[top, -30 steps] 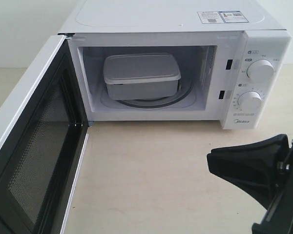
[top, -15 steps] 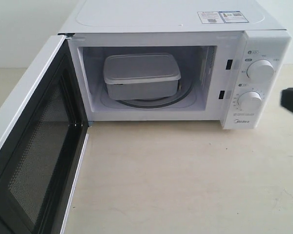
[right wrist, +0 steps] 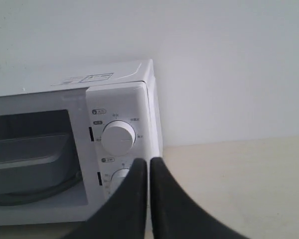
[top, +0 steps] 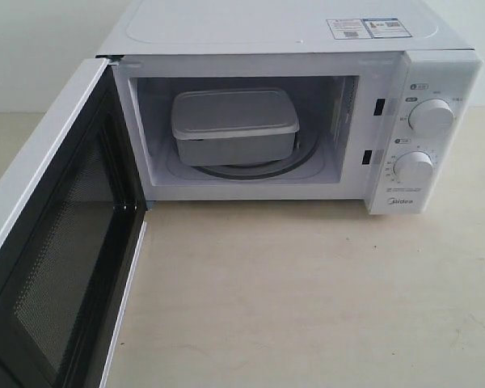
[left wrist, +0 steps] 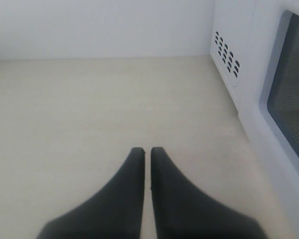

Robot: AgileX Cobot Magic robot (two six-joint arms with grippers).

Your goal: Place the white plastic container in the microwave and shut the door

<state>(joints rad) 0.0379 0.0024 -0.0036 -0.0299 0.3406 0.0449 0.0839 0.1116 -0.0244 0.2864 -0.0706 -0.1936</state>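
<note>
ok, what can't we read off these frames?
- Exterior view: neither hand in frame. The door runs off the left and bottom edges, handle unseen.
- White plastic container: lid hides contents.
- Markings round the upper knob: too small.
- Right wrist view: right hand half covers the lower knob.

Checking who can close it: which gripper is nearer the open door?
Left. The left gripper sits beside the door, at its outer face; the right gripper faces the control panel instead.
</note>
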